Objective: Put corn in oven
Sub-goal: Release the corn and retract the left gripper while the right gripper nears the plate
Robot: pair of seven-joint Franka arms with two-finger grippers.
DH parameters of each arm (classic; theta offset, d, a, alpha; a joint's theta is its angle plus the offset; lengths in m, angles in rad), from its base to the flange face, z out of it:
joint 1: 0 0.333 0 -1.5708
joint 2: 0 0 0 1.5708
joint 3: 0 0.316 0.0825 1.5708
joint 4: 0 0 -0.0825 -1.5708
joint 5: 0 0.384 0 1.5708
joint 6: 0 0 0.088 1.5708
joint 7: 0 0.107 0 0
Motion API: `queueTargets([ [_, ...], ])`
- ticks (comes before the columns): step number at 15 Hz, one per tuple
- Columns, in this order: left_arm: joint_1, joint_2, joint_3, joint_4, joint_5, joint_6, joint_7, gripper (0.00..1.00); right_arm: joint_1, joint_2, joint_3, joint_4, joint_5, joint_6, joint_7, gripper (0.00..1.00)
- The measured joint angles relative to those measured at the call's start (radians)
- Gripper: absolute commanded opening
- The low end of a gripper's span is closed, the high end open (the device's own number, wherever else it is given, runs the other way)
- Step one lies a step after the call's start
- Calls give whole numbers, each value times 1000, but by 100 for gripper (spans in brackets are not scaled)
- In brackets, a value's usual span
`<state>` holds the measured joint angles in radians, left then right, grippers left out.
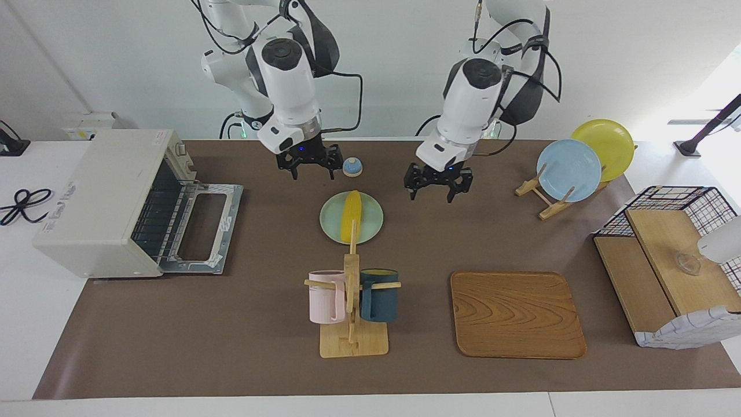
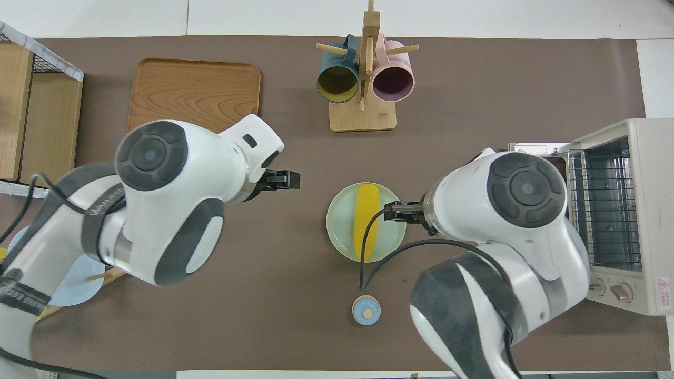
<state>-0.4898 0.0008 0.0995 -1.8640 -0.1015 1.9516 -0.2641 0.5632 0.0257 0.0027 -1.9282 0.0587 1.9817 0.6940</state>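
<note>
The corn [image 1: 351,215] lies on a pale green plate [image 1: 370,229] near the middle of the table, untouched by either gripper. The oven [image 1: 110,200] sits at the right arm's end of the table, its door [image 1: 202,231] folded down flat and the wire rack [image 2: 603,205] bare inside; corn and oven are well apart.

The right gripper [image 1: 308,163] hangs in the air with its fingers spread and nothing between them, over the mat beside a small blue cap [image 1: 352,167] with a tan centre, which stands nearer to the robots than the plate. The left gripper [image 1: 437,184] is also raised, fingers apart and empty, over bare mat beside the plate toward the left arm's end.

Farther from the robots than the plate stands a wooden mug rack [image 1: 352,324] with a pink mug [image 1: 326,296] and a dark teal mug [image 1: 380,295]. Beside it toward the left arm's end lies a wooden tray [image 1: 515,315]. A stand [image 1: 541,197] holds 2 plates, a blue plate [image 1: 568,169] and a yellow plate [image 1: 608,139], near the left arm's base
</note>
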Motion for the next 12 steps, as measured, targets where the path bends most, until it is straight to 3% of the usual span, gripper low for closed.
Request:
queueTargets([
  [4,134,-28,2,55,11,-74,118,100,113,160,1,73,-12,123,114,100],
  [7,202,-30,3,92,32,-126,178,100,185,271,1,101,-148,153,182,100],
  [8,217,-32,3,102,43,-141,192,100,198,298,1,106,-182,161,199,93],
  [10,245,-45,3,111,53,-165,209,100,209,331,1,108,-206,184,205,67],
  [12,257,-63,3,112,73,-192,214,100,219,347,1,108,-221,191,205,56],
])
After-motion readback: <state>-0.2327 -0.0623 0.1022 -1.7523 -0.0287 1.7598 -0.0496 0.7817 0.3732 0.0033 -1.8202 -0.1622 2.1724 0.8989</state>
